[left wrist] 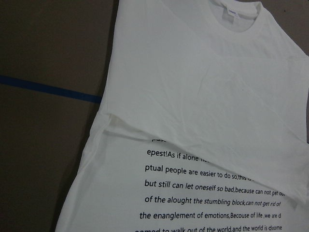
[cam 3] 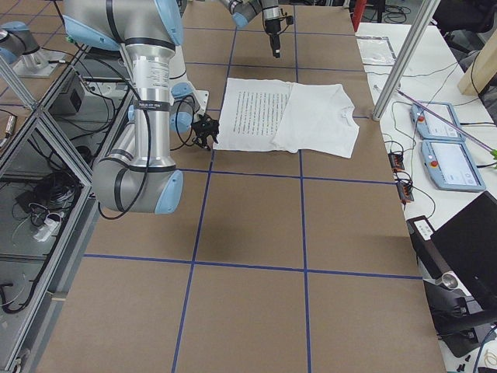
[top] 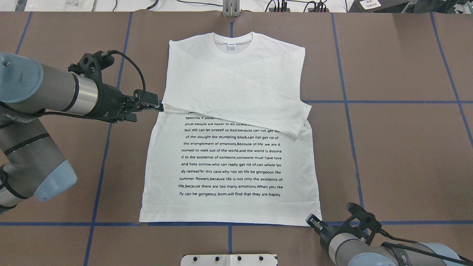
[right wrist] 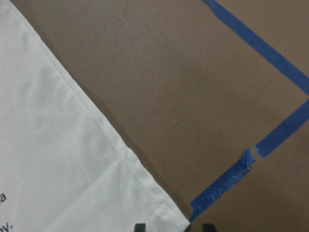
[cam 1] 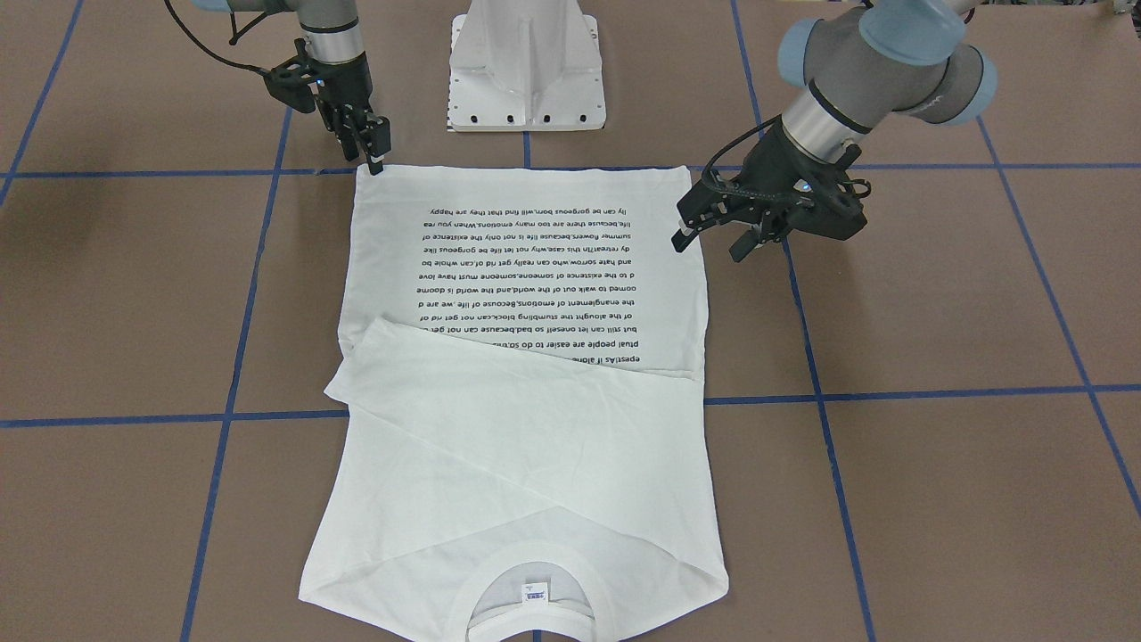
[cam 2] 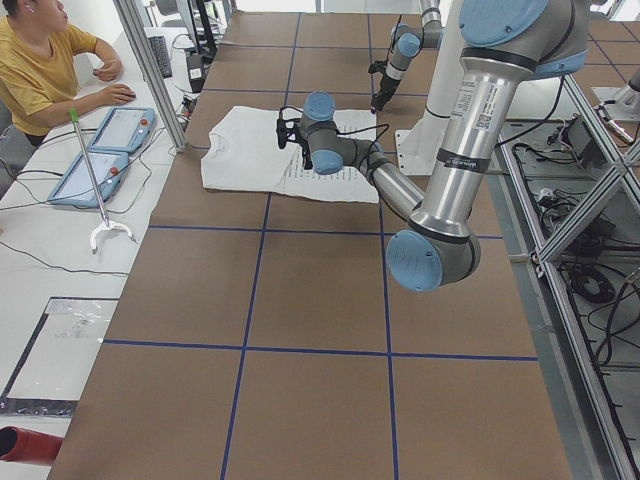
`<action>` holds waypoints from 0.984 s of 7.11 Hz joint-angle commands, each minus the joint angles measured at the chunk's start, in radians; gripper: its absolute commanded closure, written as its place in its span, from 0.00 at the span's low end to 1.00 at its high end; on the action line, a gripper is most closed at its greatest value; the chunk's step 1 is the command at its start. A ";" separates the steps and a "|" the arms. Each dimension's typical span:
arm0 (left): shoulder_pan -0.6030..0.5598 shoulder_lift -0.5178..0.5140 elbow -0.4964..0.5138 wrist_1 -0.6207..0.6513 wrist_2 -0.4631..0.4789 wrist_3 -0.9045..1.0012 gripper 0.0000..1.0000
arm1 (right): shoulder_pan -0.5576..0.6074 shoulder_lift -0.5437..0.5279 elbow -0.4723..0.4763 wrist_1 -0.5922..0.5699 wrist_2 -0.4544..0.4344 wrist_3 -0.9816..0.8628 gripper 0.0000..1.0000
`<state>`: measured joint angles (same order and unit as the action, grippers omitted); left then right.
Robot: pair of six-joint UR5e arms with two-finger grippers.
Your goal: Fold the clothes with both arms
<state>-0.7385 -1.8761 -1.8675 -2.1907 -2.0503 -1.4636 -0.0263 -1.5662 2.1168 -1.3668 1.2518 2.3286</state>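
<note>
Your white T-shirt point(top: 221, 207) lies flat on the brown counter point(top: 406, 147), print side up. Its ribbed neck point(top: 232, 41) is on the side far from the robot. Its hem runs along the blue tape line point(top: 406, 223) nearest the robot's base. A sleeve point(top: 258, 107) is folded slantwise across the chest, from the shirt's left edge over to the right. There its cuff reaches just past the edge of the body. The sleeve covers the top of the block of black text point(top: 231, 159), and the small label point(top: 231, 45) shows inside the neck.

Your left end effector point(cam 1: 710, 242) hangs well above the shirt's left edge, near where the folded sleeve begins. Its fingers are spread apart and hold nothing. One tip sits over the cloth's edge, but it does not touch.

Your right end effector point(cam 1: 376, 159) points down at the hem corner point(right wrist: 178, 217) on the robot's right. In its wrist view the two fingertips stand apart, and the corner lies between them, flat on the counter. The fingers have not closed on the cloth.

The white mounting pedestal point(cam 1: 526, 71) stands just behind the hem, between the two arms. At the side desk, a person in a yellow top point(cam 2: 40, 70) sits near two tablets point(cam 2: 105, 150).
</note>
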 commanded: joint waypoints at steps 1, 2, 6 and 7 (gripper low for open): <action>0.001 0.000 -0.001 0.000 0.001 -0.017 0.00 | 0.000 -0.001 -0.009 0.000 0.000 0.001 1.00; 0.001 0.000 -0.002 0.002 0.002 -0.017 0.00 | 0.003 -0.003 -0.008 0.000 0.000 0.000 1.00; 0.001 0.002 -0.005 0.002 0.001 -0.018 0.00 | 0.039 0.000 0.005 0.000 0.000 0.000 1.00; 0.001 0.002 -0.005 0.002 0.002 -0.018 0.00 | 0.042 0.000 0.012 0.000 0.000 -0.002 1.00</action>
<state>-0.7378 -1.8750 -1.8726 -2.1890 -2.0490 -1.4816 0.0096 -1.5655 2.1225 -1.3668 1.2517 2.3282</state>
